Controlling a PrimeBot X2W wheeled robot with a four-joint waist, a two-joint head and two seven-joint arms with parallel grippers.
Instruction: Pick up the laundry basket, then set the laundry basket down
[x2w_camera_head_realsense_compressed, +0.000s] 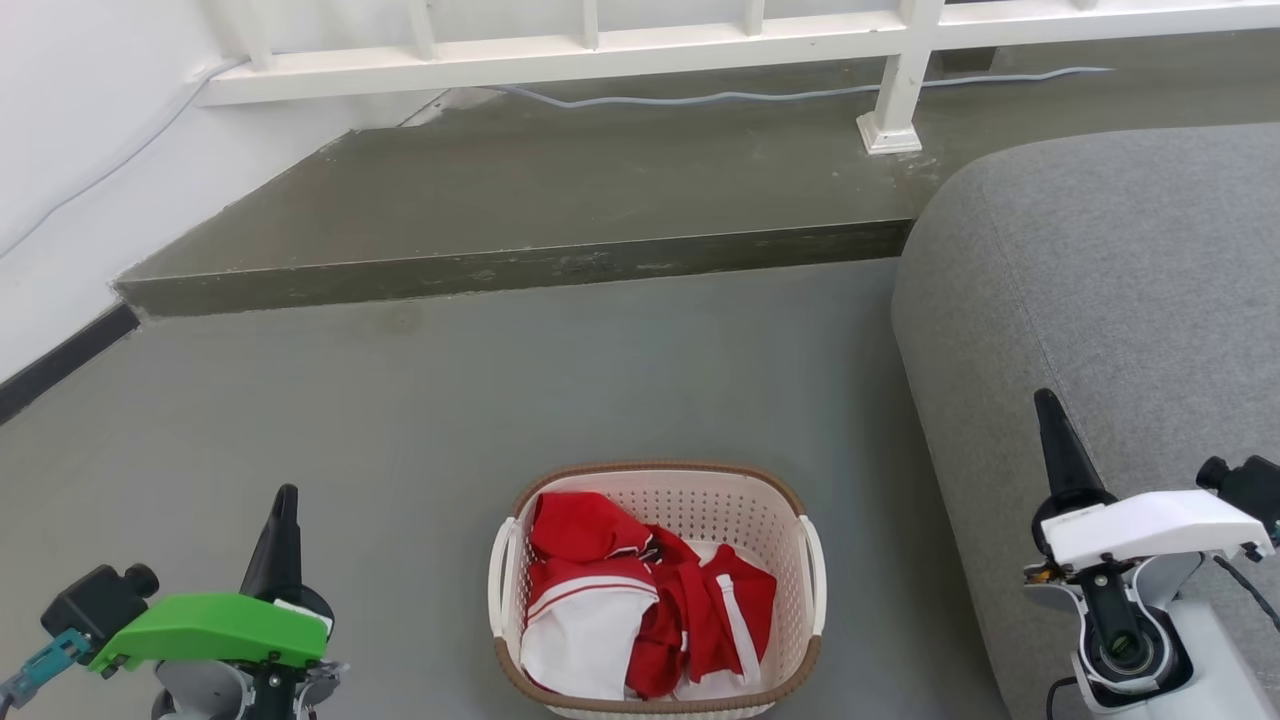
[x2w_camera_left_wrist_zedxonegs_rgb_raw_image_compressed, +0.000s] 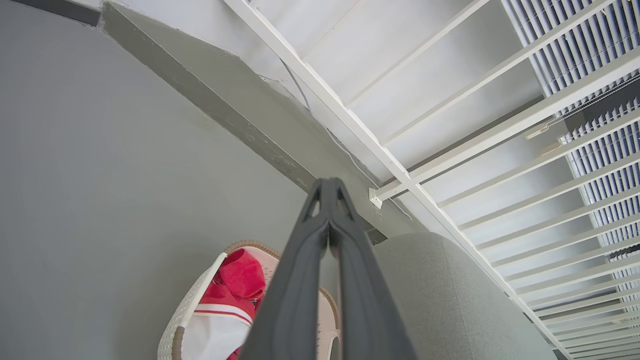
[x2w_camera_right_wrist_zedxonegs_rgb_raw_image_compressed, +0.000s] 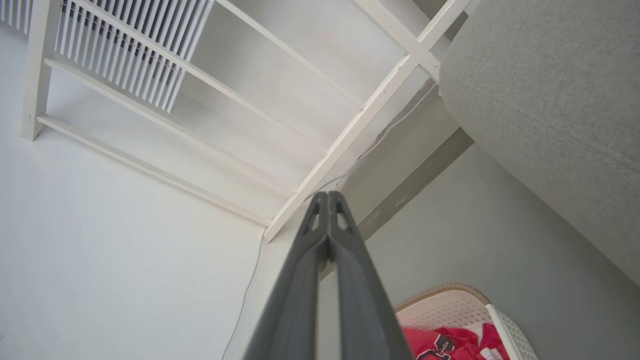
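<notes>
Left gripper (x2w_camera_head_realsense_compressed: 288, 495) and right gripper (x2w_camera_head_realsense_compressed: 1046, 402) closed, empty; sofa (x2w_camera_head_realsense_compressed: 1110, 290) beside laundry basket (x2w_camera_head_realsense_compressed: 655, 467).

The laundry basket (x2w_camera_head_realsense_compressed: 690, 500) is cream-white, dotted with small holes, with a brown woven-look rim. The clothes (x2w_camera_head_realsense_compressed: 640, 600) are red and white. The floor (x2w_camera_head_realsense_compressed: 400, 420) and sofa (x2w_camera_head_realsense_compressed: 1100, 280) are grey. The left hand (x2w_camera_head_realsense_compressed: 286, 500) has a green cover (x2w_camera_head_realsense_compressed: 210, 628), the right hand (x2w_camera_head_realsense_compressed: 1046, 405) a white cover (x2w_camera_head_realsense_compressed: 1150, 525).
</notes>
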